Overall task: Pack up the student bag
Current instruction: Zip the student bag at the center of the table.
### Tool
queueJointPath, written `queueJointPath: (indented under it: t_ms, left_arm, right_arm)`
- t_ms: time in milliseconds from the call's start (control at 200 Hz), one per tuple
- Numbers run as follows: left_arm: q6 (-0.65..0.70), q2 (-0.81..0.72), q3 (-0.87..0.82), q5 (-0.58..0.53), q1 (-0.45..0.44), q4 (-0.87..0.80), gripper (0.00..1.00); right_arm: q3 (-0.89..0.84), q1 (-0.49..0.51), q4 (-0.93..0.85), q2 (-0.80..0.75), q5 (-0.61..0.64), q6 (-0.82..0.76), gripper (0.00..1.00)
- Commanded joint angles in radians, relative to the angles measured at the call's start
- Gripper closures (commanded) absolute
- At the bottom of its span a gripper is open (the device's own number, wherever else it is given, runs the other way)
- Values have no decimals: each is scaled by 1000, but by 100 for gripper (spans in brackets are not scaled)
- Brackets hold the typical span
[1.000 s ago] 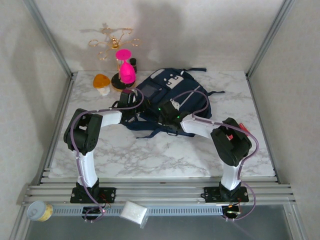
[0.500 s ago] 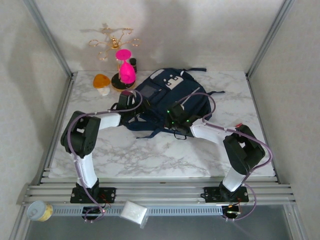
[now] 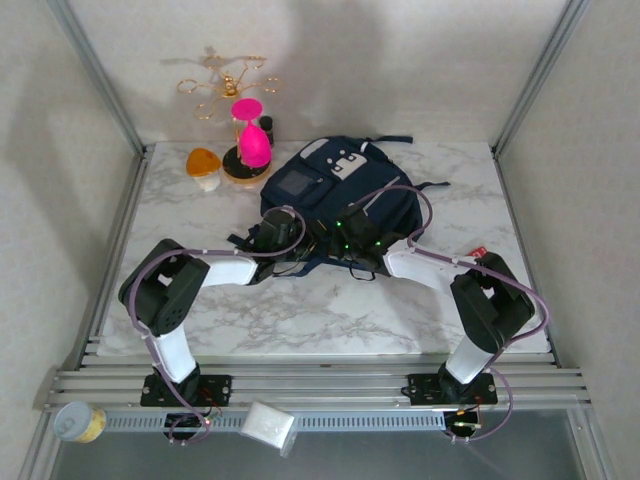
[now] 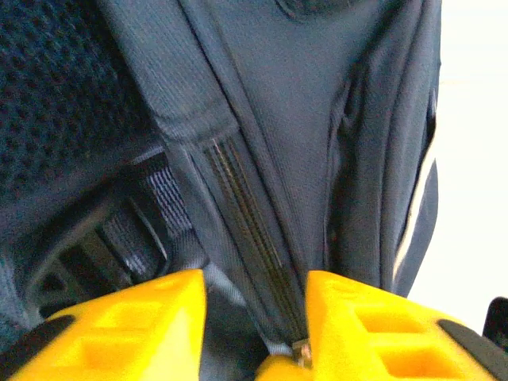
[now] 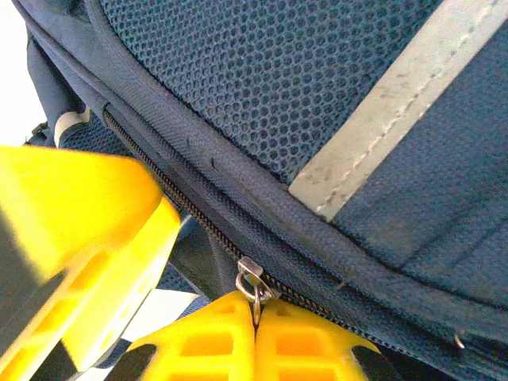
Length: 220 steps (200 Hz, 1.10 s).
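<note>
the student bag (image 3: 335, 195) lies flat on the desk (image 3: 300, 320), from the middle toward the far edge, and both arms work at its near end. the right fingers (image 5: 254, 333) are fully closed and pinch the small metal zip pull (image 5: 248, 278). the left fingers (image 3: 303, 250) stand part open, straddling a raised fold of fabric along the zip seam (image 4: 254, 238); whether they press it yet i cannot tell.

the bag looks soft and slack. its cloth and mesh panel (image 5: 262, 95) should bunch and drag rather than hold shape, so one hand alone would likely pull the whole bag along the smooth desk. the fold beside the zip seems the right place to anchor it, while the pull, tiny and slippery, needs a firm pinch and a tug along the zip line.
</note>
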Motion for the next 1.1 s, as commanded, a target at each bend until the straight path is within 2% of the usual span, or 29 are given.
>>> queueJointPath:
  t_ms: [0, 75, 140, 210, 355, 496, 646, 736, 811, 916, 981, 1096]
  left_arm:
    - [-64, 29, 35, -123, -13, 23, 68]
    - [-58, 32, 43, -169, -6, 6, 76]
    - [-25, 27, 54, -199, 3, -23, 91]
    - [23, 5, 58, -236, 16, -88, 100]
    - [100, -71, 23, -278, 65, -162, 100]
    - [206, -118, 24, -250, 153, -262, 100]
    - [291, -122, 40, -140, 227, -309, 100]
    - [300, -116, 50, -55, 229, -312, 100]
    - [262, -154, 12, -2, 209, -273, 78]
    - [191, -251, -67, -10, 139, -200, 60]
    - [153, -286, -92, -28, 88, -198, 56]
    - [52, -304, -141, -30, 35, -142, 55]
  right_arm:
    - [-8, -1, 9, -21, -34, -29, 100]
    - [-8, -1, -5, -21, -33, -35, 100]
    - [-8, -3, -36, -28, -18, -43, 100]
    - [-10, -11, -82, -44, -1, -46, 100]
    - [-57, -27, -147, -114, 2, -66, 100]
    - [-66, -27, -268, -174, 54, -149, 100]
    - [-66, -72, -356, -200, 77, -166, 100]
    - [-59, -60, -299, -200, 9, -180, 100]
    - [-37, -37, -247, -175, -64, -205, 100]
    - [-24, -37, -196, -146, -127, -212, 100]
    - [-25, -37, -182, -138, -123, -215, 100]
    - [-18, -36, -186, -129, -107, -232, 100]
